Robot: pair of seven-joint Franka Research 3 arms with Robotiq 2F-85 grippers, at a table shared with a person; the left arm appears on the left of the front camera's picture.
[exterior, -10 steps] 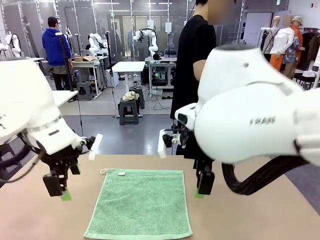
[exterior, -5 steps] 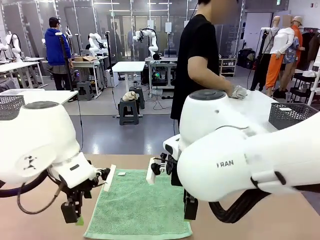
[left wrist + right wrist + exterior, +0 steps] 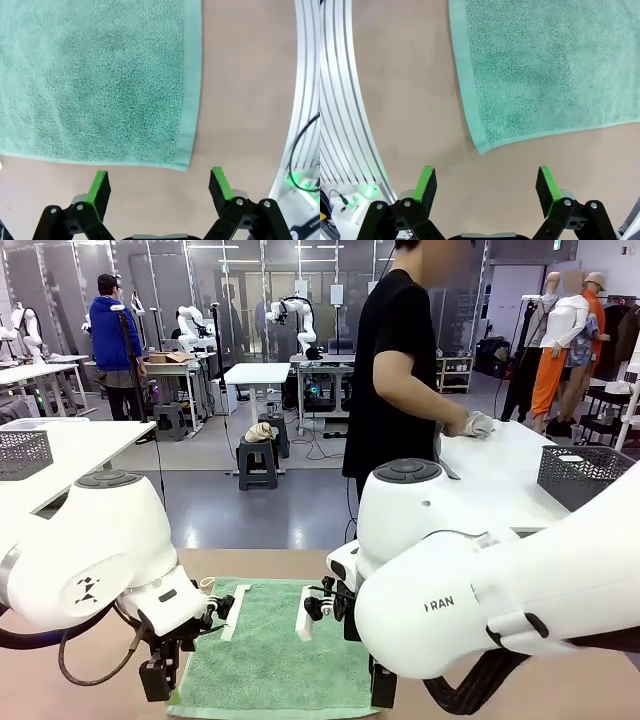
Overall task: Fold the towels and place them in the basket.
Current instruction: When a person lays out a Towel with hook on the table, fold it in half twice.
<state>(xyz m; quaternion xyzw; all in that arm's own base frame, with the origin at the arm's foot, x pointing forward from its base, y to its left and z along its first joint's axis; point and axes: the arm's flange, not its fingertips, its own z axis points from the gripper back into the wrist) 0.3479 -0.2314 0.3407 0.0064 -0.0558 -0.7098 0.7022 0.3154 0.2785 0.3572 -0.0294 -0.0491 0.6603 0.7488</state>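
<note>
One mint green towel (image 3: 270,650) is lying spread flat on the tan surface (image 3: 240,100) with no fold in it yet, so I am judging the task to be right at its start. I am holding my left claw (image 3: 160,180) just off the towel's near left corner, its green-padded fingers standing apart and gripping nothing. In the left wrist view that corner is sitting just ahead of the gap between them, a little toward one finger. My right claw (image 3: 484,182) is hanging just off the towel's near right corner, fingers wide apart and empty, with the corner lying ahead of the gap. Neither claw seems to be touching the cloth, since bare surface is showing between the pads and the towel's hem.

A dark grey mesh basket (image 3: 590,475) is sitting on a white table well beyond the towel's far right side, and a second mesh basket (image 3: 22,452) is sitting well beyond its far left. I cannot tell which one is meant for the task, nor what is lying inside either. A person (image 3: 400,370) is standing beyond the towel's far edge, one hand (image 3: 478,424) resting on a grey cloth on the right-hand table.

By my reckoning everything is remaining: gripping both near corners, folding this towel, carrying it to the basket, and doing the same for any other towel.
</note>
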